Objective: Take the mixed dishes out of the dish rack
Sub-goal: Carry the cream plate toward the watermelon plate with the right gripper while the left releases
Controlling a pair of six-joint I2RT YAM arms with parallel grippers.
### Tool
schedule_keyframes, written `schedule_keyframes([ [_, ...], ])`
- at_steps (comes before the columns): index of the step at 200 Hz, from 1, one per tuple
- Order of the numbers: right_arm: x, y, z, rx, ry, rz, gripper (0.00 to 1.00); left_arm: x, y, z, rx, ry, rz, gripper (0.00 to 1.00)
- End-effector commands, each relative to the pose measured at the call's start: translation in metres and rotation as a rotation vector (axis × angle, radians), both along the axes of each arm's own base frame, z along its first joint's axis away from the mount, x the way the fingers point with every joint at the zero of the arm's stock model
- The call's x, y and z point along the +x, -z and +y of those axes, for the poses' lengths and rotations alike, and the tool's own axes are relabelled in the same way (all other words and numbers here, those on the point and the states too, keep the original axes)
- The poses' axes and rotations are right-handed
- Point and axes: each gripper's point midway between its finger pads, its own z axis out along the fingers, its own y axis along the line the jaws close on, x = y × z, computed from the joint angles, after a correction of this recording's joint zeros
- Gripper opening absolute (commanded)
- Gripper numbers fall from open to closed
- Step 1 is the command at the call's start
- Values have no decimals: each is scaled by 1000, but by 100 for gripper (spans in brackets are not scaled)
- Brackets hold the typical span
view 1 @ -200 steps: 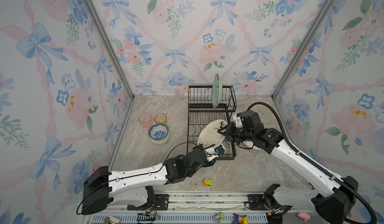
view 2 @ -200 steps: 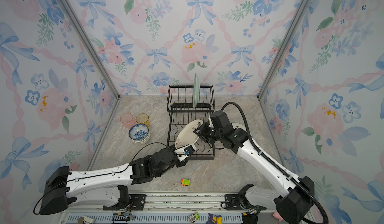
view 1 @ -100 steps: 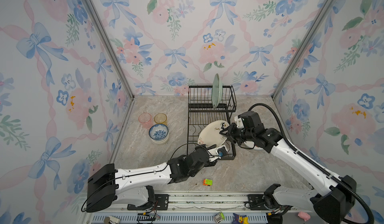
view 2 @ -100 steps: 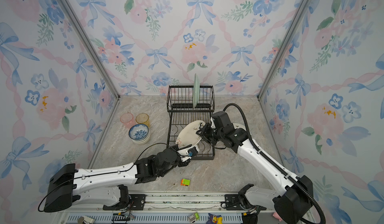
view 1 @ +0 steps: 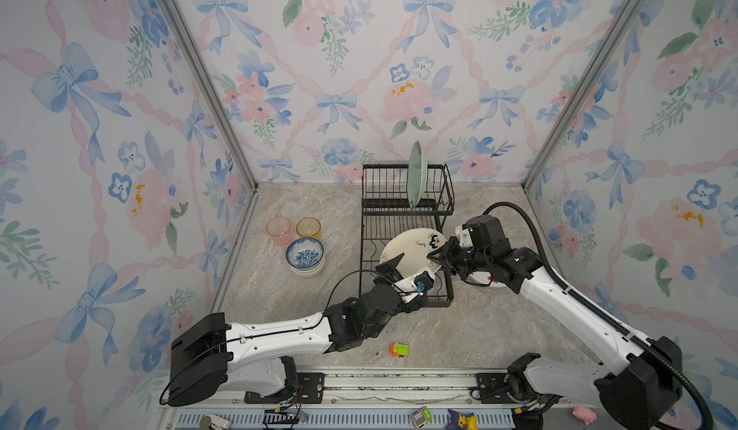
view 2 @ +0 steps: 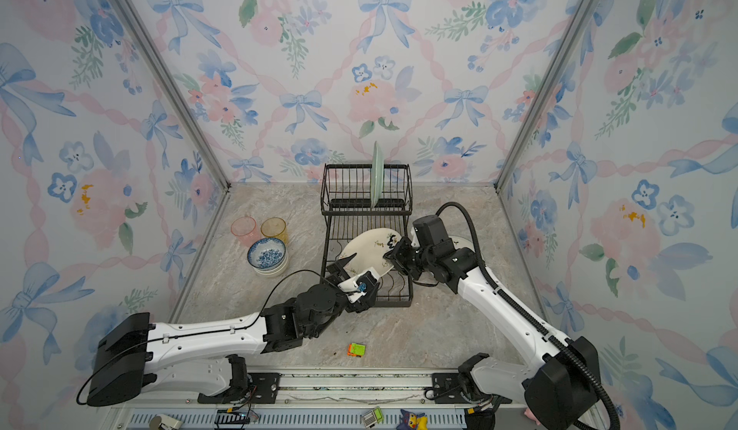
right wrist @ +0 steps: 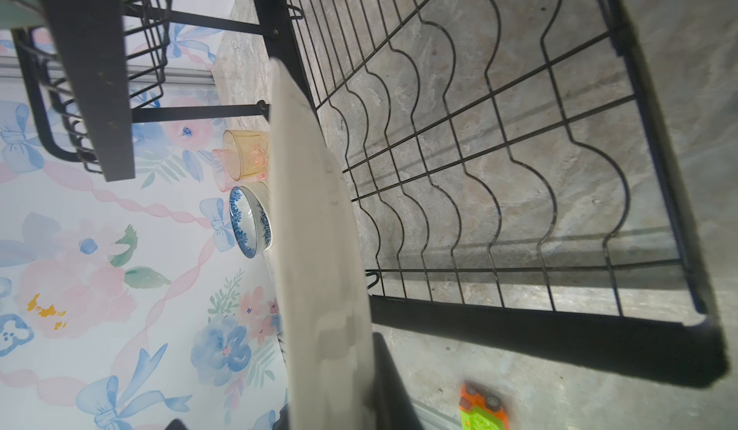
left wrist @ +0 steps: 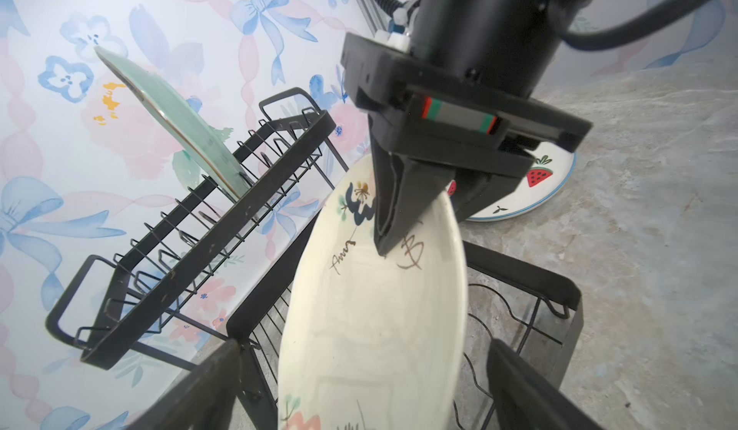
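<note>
left arm stretched low, jaws spread astride cream plate | right arm bent, jaws pinching its rim

The cream plate tilts over the black rack; green plate stands upright.

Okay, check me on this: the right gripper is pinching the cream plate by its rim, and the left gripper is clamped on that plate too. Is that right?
Not quite. The left gripper is open, not clamped: the left wrist view shows its two fingers standing wide apart, one on either side of the cream plate. The rest holds: the right gripper is pinching that plate by its rim.
</note>
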Motion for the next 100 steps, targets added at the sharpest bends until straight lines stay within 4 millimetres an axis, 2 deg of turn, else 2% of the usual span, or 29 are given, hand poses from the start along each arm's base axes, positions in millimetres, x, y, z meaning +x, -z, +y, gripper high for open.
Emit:
schedule_keyframes([
  [1,10,-26,3,81,10,-73,0,5,0,6,-30,-45,-9,98],
  [53,13,-14,-35,9,102,-48,0,4,-13,12,-119,-53,-12,98],
  [100,-1,-2,-83,-57,223,-34,0,11,-6,20,-123,-93,-10,98],
])
